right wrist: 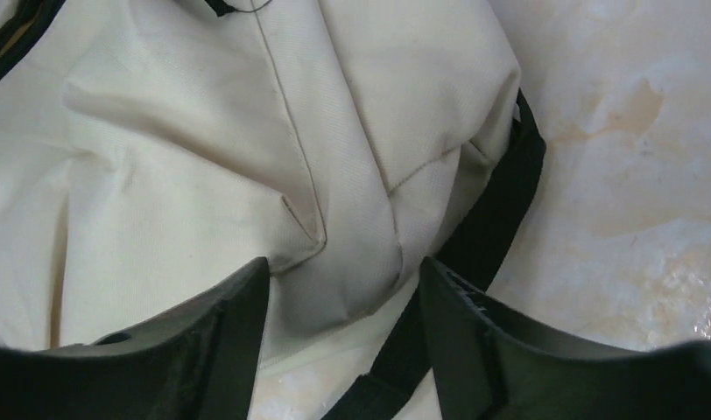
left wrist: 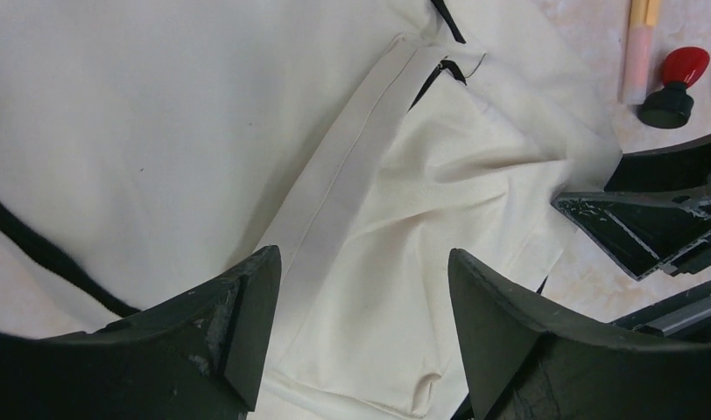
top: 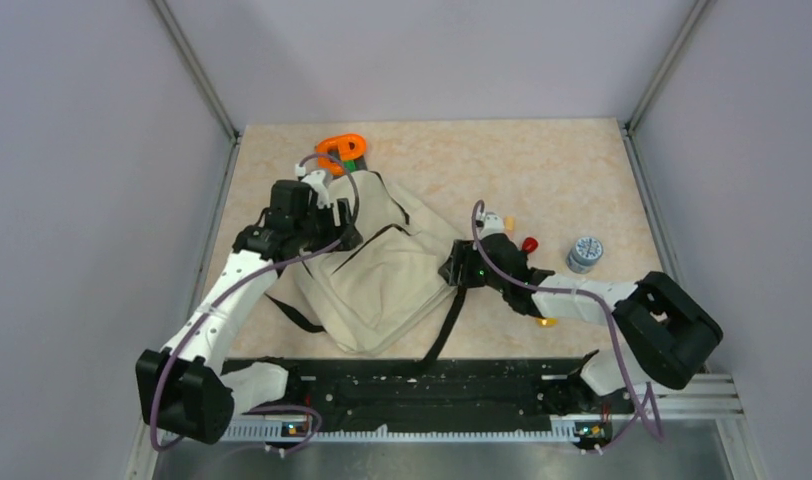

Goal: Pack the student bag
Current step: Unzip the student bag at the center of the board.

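The student bag (top: 382,275) is a large beige backpack with black straps, lying flat and rumpled left of the table's middle. My left gripper (top: 340,232) hovers over its upper left part. In the left wrist view this gripper (left wrist: 362,293) is open, with a folded seam of the bag (left wrist: 352,175) lying below the gap and not pinched. My right gripper (top: 453,271) is at the bag's right edge. In the right wrist view it (right wrist: 343,302) is open too, a corner of the bag (right wrist: 352,262) sits loosely between its fingers, and a black strap (right wrist: 501,210) runs beside the right finger.
An orange and green object (top: 343,150) lies just beyond the bag at the back. Right of the bag are a pale stick (top: 502,221), a red-topped black knob (top: 529,244), a blue and white cylinder (top: 585,253) and a small yellow piece (top: 547,322).
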### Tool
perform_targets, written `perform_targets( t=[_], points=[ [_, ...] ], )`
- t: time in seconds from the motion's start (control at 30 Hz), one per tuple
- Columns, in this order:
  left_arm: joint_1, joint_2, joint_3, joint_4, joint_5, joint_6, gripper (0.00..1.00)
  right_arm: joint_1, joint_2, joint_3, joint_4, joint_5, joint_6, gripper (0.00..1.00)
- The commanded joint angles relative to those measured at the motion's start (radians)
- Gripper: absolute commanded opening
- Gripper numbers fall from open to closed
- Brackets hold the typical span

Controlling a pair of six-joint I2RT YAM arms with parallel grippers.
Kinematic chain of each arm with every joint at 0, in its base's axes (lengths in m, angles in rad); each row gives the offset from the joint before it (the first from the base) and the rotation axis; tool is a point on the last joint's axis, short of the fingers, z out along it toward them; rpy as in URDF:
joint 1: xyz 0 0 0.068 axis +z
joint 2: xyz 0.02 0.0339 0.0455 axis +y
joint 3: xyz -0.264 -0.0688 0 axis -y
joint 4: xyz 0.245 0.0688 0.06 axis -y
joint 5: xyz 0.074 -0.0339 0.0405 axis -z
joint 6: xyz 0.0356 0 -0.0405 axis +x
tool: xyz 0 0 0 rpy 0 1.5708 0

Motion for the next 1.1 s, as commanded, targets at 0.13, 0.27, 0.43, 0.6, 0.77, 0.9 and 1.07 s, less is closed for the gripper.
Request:
perform_targets(
  t=[0.13, 0.27, 0.43, 0.6, 0.77, 0.9, 1.07],
  points=[
    [-0.060, 0.158, 0.116, -0.032, 0.003, 0.107, 0.76, -0.025, 0.173, 0.179, 0.123, 0.043, -0.120, 0.17],
    [-0.071, 0.220, 0.119, -0.051, -0.020, 0.138, 0.77, -0.105, 0.290, 0.277, 0.147, -0.026, -0.237, 0.00],
    [-0.072, 0.248, 0.118, -0.057, -0.106, 0.160, 0.76, -0.142, 0.384, 0.395, 0.132, -0.089, -0.377, 0.00],
    [-0.072, 0.254, 0.122, -0.061, -0.220, 0.160, 0.72, -0.142, 0.397, 0.436, 0.141, -0.140, -0.435, 0.00],
    [-0.071, 0.272, 0.123, -0.051, -0.292, 0.153, 0.66, -0.142, 0.370, 0.417, 0.163, -0.179, -0.446, 0.00],
    [-0.071, 0.301, 0.143, -0.048, -0.342, 0.156, 0.59, -0.142, 0.347, 0.395, 0.178, -0.191, -0.456, 0.00],
    [-0.071, 0.325, 0.157, -0.023, -0.365, 0.161, 0.47, -0.142, 0.326, 0.379, 0.180, -0.188, -0.461, 0.00]
  ],
)
